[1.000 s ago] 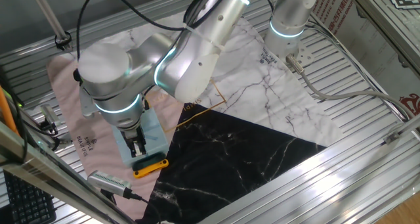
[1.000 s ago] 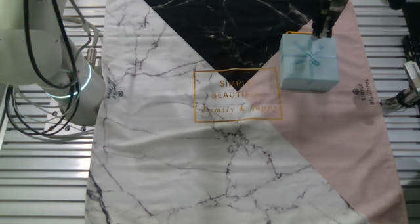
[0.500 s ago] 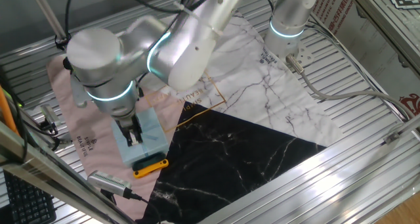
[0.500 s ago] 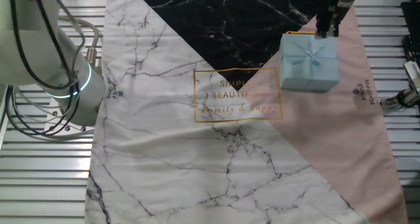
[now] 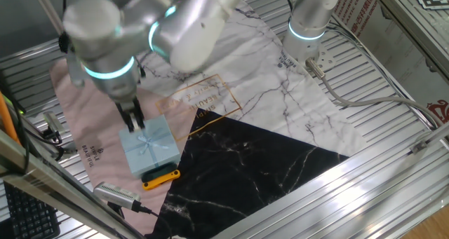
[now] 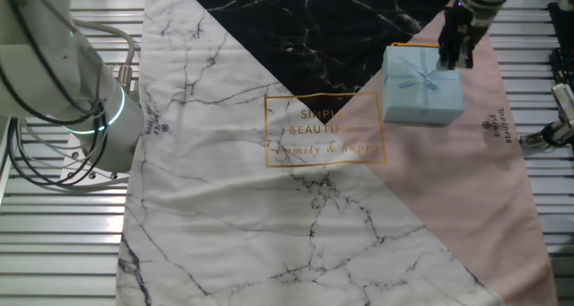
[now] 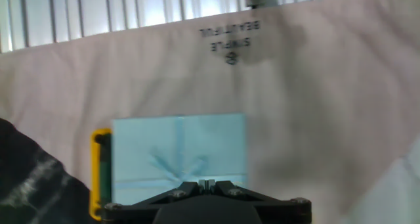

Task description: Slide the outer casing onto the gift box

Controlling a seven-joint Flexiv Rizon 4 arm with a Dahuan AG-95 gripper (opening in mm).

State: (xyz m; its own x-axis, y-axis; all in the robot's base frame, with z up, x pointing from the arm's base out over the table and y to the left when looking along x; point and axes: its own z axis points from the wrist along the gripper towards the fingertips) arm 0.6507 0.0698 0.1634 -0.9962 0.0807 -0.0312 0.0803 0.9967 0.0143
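Observation:
The outer casing (image 5: 149, 148), a pale blue square box with a matching ribbon bow on top, lies on the pink part of the cloth. It also shows in the other fixed view (image 6: 423, 83) and in the hand view (image 7: 178, 152). My gripper (image 5: 133, 120) hangs just above the casing's edge, also seen from the other side (image 6: 455, 53). Its fingertips (image 7: 207, 182) are pressed together with nothing between them. The gift box, with its dark interior and red-orange item, does not show in any view.
A yellow-and-black bar (image 5: 160, 176) lies against one side of the casing, at its left in the hand view (image 7: 100, 175). A grey tool (image 5: 116, 193) with a cable lies off the cloth near it. The arm's base (image 6: 90, 118) stands at the cloth's far side.
My gripper has lifted off the casing's top and drawn back over its edge toward the pink side. The casing and the bar have not moved.

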